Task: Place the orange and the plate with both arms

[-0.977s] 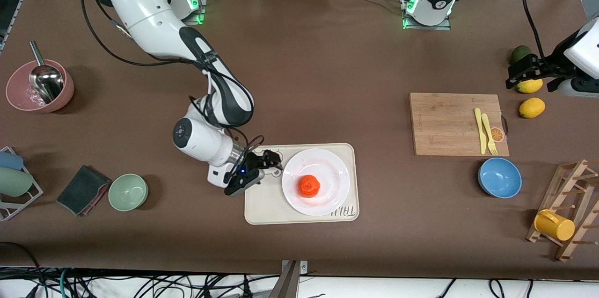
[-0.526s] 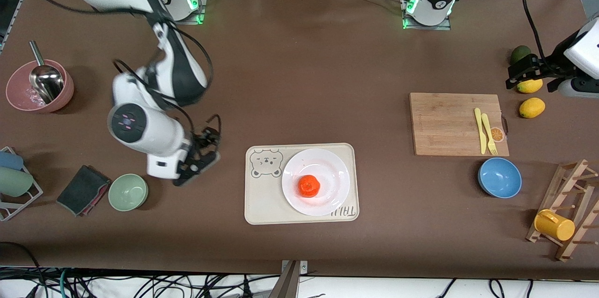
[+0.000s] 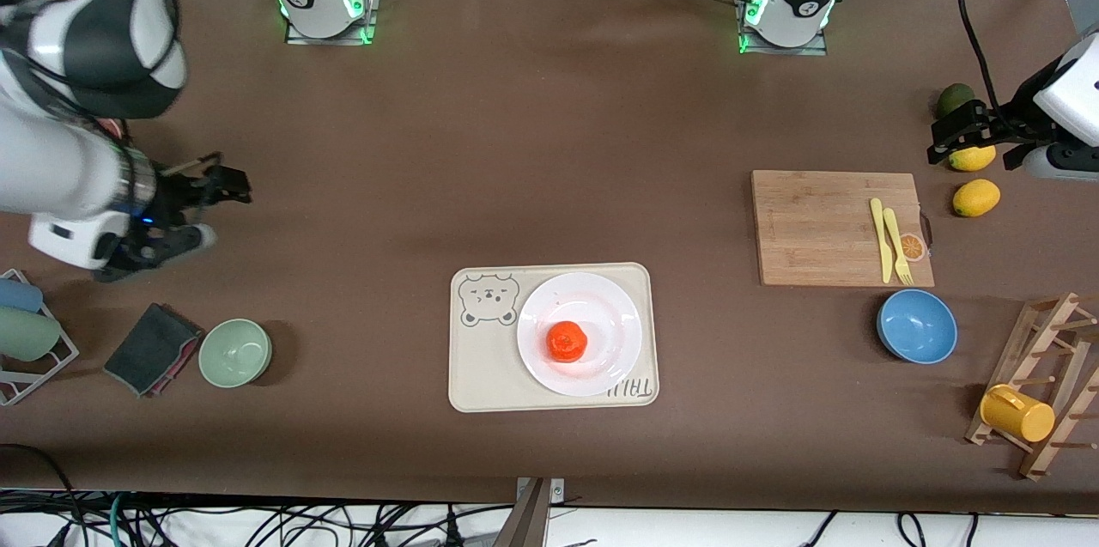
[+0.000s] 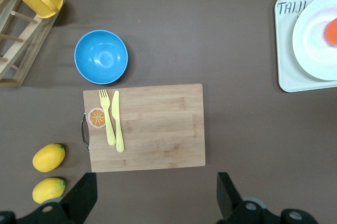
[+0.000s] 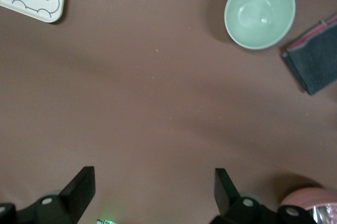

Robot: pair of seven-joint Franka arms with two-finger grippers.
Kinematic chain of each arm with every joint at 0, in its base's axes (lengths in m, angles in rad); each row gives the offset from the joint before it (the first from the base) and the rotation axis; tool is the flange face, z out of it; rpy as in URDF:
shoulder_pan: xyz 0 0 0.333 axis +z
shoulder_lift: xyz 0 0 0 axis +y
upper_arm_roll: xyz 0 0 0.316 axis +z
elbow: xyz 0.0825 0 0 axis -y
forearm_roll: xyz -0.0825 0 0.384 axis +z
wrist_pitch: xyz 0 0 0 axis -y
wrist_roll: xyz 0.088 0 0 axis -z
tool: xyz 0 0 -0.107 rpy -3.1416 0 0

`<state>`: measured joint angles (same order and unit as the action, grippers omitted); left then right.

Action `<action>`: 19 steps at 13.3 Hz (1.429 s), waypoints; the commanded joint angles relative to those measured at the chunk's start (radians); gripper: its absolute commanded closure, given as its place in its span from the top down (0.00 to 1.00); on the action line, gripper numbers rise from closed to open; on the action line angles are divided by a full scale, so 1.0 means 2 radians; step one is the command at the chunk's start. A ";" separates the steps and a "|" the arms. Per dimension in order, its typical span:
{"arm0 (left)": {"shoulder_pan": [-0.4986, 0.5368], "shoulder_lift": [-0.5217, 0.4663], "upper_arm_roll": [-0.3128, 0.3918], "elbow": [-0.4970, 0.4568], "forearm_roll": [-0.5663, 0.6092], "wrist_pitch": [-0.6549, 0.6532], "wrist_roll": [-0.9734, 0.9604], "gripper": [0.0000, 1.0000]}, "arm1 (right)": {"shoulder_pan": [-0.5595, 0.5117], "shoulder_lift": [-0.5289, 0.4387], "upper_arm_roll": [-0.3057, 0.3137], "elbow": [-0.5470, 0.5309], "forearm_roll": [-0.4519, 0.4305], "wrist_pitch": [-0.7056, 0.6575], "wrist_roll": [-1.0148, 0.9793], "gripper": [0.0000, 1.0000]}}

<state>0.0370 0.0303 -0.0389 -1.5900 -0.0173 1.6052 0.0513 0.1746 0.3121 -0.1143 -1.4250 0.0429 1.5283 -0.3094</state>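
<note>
The orange (image 3: 567,342) lies on the white plate (image 3: 605,306), which rests on a cream bear tray (image 3: 481,367) near the table's middle. In the left wrist view the plate (image 4: 310,39) and the orange (image 4: 331,30) show at the frame's edge. My right gripper (image 3: 210,210) hangs open and holds nothing, over bare table toward the right arm's end, well away from the tray. In its own view the right gripper (image 5: 152,195) has only brown table between the fingers. My left gripper (image 3: 979,143) waits open over the lemons at the left arm's end, and its own view shows it (image 4: 155,203) with nothing in it.
A cutting board (image 3: 824,229) with yellow cutlery, a blue bowl (image 3: 917,325), lemons (image 3: 976,197) and a mug rack (image 3: 1052,358) stand toward the left arm's end. A green bowl (image 3: 235,352), dark cloth (image 3: 153,348) and pink bowl (image 5: 308,203) stand toward the right arm's end.
My right arm has pulled away from the tray and swung up toward the right arm's end of the table. Orange, plate and left arm have stayed still.
</note>
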 commanded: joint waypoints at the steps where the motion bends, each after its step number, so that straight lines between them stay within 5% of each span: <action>1: -0.001 0.004 0.003 0.012 -0.009 -0.004 0.010 1.00 | -0.012 -0.088 0.007 -0.113 -0.020 0.064 0.023 1.00; 3: -0.001 0.004 0.003 0.012 -0.009 -0.004 0.010 1.00 | -0.020 -0.138 0.007 -0.174 -0.026 0.100 0.054 1.00; 9: -0.001 0.005 0.003 0.012 -0.009 -0.004 0.010 1.00 | -0.083 -0.204 0.045 -0.164 -0.058 0.064 0.063 1.00; 19: -0.001 0.004 0.003 0.012 -0.009 -0.004 0.010 1.00 | -0.097 -0.212 0.029 -0.144 -0.022 0.052 0.112 1.00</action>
<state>0.0371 0.0309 -0.0388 -1.5889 -0.0173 1.6053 0.0513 -0.0102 -0.0942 -0.0620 -1.7266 -0.0193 1.6419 -0.0971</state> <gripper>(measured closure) 0.000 0.000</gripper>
